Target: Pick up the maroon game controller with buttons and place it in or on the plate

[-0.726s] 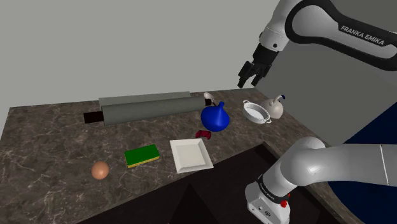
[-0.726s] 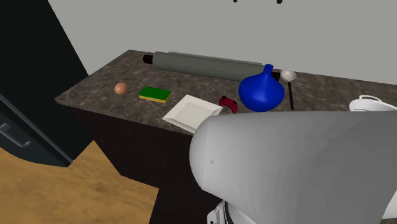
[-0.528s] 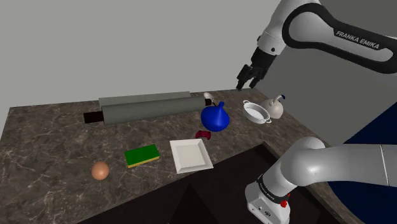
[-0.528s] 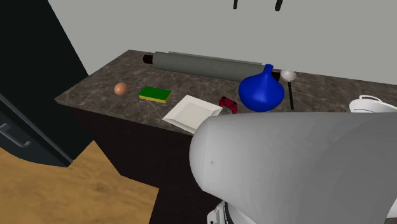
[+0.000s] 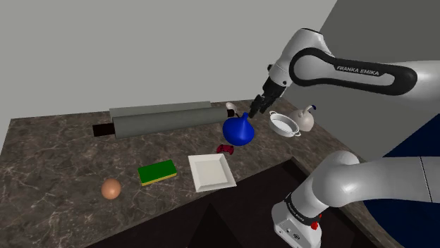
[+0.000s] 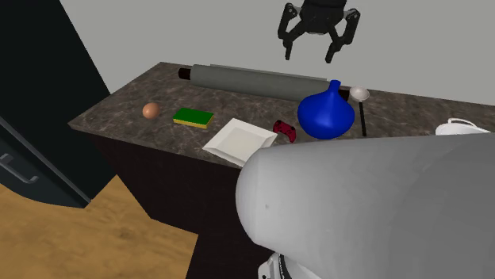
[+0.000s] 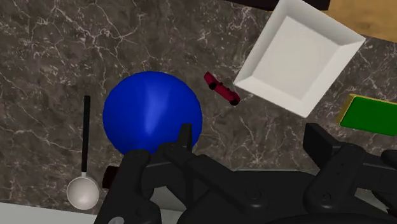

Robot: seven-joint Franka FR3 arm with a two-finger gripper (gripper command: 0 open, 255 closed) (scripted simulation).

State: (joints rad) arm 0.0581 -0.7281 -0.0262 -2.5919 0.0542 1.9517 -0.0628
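Note:
The small maroon game controller (image 5: pixel 225 149) (image 6: pixel 284 129) (image 7: pixel 221 88) lies on the dark marbled counter, between a square white plate (image 5: pixel 211 171) (image 6: pixel 239 140) (image 7: pixel 299 57) and a blue round-bellied vase (image 5: pixel 240 129) (image 6: pixel 326 112) (image 7: pixel 151 113). My gripper (image 5: pixel 255 109) (image 6: pixel 308 57) (image 7: pixel 251 143) hangs open and empty, well above the counter and roughly over the vase. The controller lies ahead of the fingertips (image 7: pixel 185 136), clear of them. Nothing lies on the plate.
A long grey cylinder (image 5: pixel 166 118) (image 6: pixel 258 80) lies along the back wall. A green sponge (image 5: pixel 157 171) (image 7: pixel 372 114) and a brown ball (image 5: pixel 111 188) sit left of the plate in the shoulder view. A ladle (image 6: pixel 361 95) (image 7: pixel 84 191), a white bowl (image 5: pixel 284 125) and a white pot (image 5: pixel 307 118) stand beside the vase.
The arm has swung down and toward the shoulder view's left, bringing the open gripper from high near the wall to above the blue vase. Nothing on the counter has moved.

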